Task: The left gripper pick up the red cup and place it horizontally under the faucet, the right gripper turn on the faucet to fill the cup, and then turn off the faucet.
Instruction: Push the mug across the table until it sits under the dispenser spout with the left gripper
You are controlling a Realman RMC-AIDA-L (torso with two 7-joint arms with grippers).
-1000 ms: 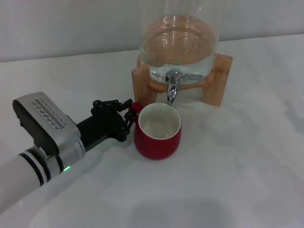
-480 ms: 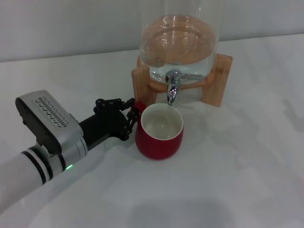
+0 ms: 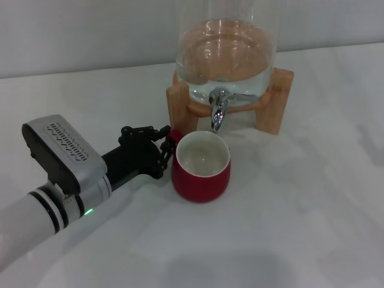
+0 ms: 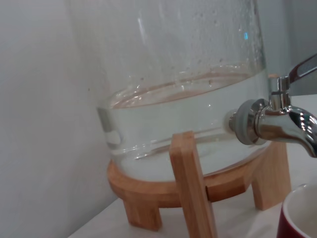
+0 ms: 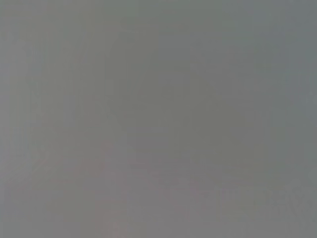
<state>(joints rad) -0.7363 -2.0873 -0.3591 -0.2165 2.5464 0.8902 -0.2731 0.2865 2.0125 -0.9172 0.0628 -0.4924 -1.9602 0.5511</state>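
Left tool (image 3: 166, 144) is clamped on the red cup (image 3: 201, 167) handle. Seat the cup flat on the desk (image 3: 288, 210), mouth directly beneath the faucet (image 3: 218, 111), before releasing.

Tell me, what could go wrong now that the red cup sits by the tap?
The spout of the faucet hangs over the far rim of the red cup, not its middle, so water might splash or run down outside. The left end effector holds only the small handle; letting go carelessly could nudge the cup off line. The right end effector is not in view, so its reach to the lever cannot be judged.
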